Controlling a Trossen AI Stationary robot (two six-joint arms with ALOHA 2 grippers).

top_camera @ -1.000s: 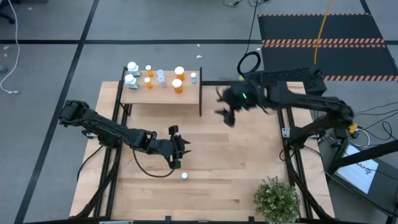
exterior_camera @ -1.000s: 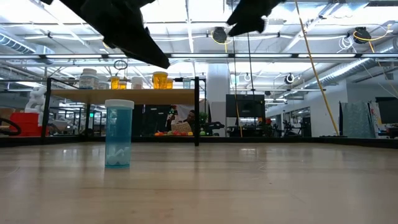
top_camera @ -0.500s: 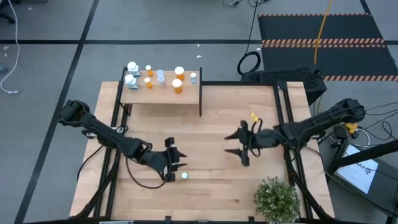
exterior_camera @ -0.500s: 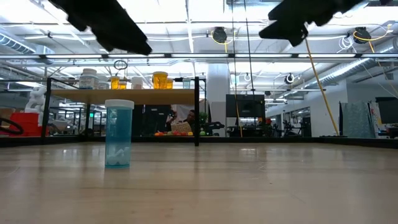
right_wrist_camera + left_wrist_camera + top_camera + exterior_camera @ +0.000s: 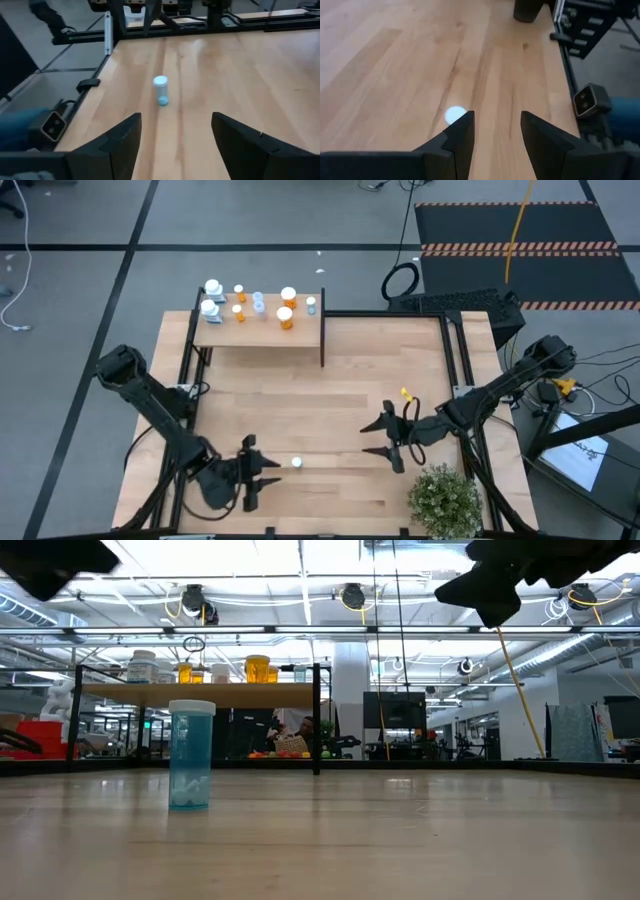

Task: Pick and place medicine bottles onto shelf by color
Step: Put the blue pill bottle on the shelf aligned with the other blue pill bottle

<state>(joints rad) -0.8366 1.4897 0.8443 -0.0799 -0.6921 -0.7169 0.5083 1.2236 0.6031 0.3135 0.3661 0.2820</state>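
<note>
View from above, left to right. The left gripper (image 5: 262,477) hangs well above the near part of the light-wood counter (image 5: 330,400), its two dark fingers (image 5: 461,131) parted by a moderate gap and holding nothing. Just beside their tips, toward the right, stands the one remaining medicine bottle, a small pale bluish-clear cylinder with a white cap (image 5: 297,463); it is upright, so its long axis is vertical, and in the left wrist view its cap (image 5: 454,115) shows slightly off the gap between the fingers, not inside it. Farther right, the right gripper (image 5: 383,437) waits with its fingers (image 5: 120,137) spread wide and empty, well apart from the bottle. The left arm is therefore judged the nearer. The small raised light-wood shelf on a black frame (image 5: 262,332), already carrying the other bottles, lies at the far side.
</note>
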